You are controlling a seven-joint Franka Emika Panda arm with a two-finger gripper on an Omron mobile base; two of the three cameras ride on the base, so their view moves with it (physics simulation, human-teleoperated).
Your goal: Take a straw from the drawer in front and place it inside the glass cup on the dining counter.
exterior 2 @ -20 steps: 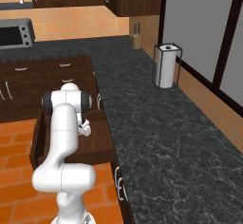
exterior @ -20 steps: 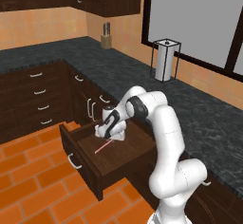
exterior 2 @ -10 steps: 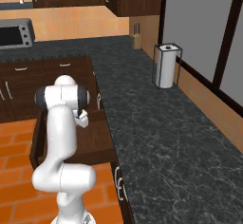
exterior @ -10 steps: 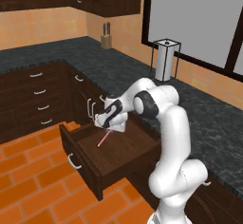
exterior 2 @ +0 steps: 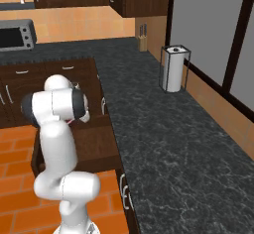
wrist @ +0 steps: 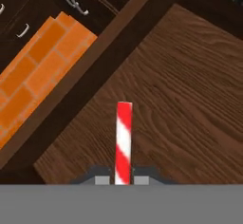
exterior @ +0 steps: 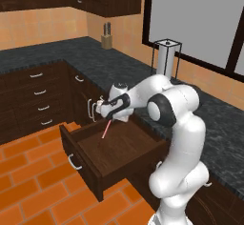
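The drawer (exterior: 116,148) stands pulled out from the dark cabinets under the black stone counter (exterior: 119,64), its wooden floor bare and its curved silver handle (exterior: 72,162) facing the orange brick floor (exterior: 28,171). Above the drawer's back half, near the cabinet face, the gripper (exterior: 107,114) is clenched on the straw (exterior: 106,128), which hangs slanting down from the fingers toward the drawer floor; whether its lower tip touches the wood cannot be told. In the hand view the straw (wrist: 123,142) rises straight from between the two finger tips, its red and white stripes plain against the brown grain of the drawer floor (wrist: 190,99), with the drawer's side wall (wrist: 80,80) running diagonally beside it and the brick floor beyond that wall. The white arm (exterior: 176,124) bends over from beside the drawer, on the counter side, and reaches across its open top. From the right base view the arm (exterior 2: 54,129) stands in front of the drawer (exterior 2: 94,141) and covers the hand. Well behind the drawer, on the counter, a paper towel roll in a wire stand (exterior: 165,62) sits by the window, and a knife block (exterior: 107,37) sits farther along at the corner.
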